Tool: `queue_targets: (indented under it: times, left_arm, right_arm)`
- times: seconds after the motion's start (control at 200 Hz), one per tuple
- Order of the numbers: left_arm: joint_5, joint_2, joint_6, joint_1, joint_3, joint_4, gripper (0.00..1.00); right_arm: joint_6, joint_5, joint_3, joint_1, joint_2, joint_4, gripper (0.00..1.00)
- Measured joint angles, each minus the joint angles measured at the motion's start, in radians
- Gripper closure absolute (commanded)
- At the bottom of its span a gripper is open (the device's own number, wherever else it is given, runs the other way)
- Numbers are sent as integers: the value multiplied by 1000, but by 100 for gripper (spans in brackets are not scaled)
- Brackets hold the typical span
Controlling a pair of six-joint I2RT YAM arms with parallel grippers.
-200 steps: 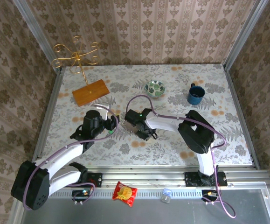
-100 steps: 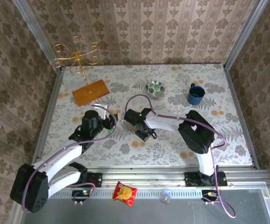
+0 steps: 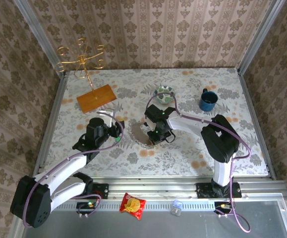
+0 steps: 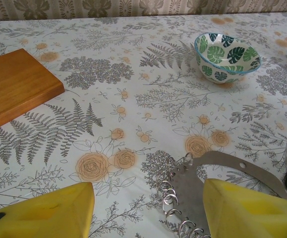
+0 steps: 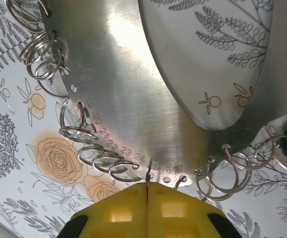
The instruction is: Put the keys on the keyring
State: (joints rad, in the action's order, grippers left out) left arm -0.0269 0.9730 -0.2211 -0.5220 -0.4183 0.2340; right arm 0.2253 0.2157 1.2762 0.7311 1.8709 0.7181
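Steel keyring [image 5: 123,89], numbered close-up, pinched by right gripper [image 5: 147,191] — left gripper [image 4: 148,208] spread nearby.

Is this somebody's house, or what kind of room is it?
Probably a robot test booth dressed like a home: wallpaper panels in a metal frame, a flowery tablecloth, and the left arm and right arm bolted to a rail.
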Motion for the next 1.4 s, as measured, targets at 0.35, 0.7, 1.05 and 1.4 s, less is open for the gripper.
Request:
queue_targets:
  times: [0.35, 0.7, 1.05, 1.4]
  left_arm:
    - [0, 13, 0, 1, 0, 1, 40]
    - [0, 26, 0, 1, 0, 1, 40]
    - [0, 26, 0, 1, 0, 1, 40]
    - [0, 18, 0, 1, 0, 0, 40]
  right_arm:
    - [6, 9, -3, 3, 15, -3, 95]
    - [6, 8, -3, 6, 29, 1, 85]
    - [5, 5, -3, 9, 31, 23, 85]
    - [5, 6, -2, 13, 51, 23, 86]
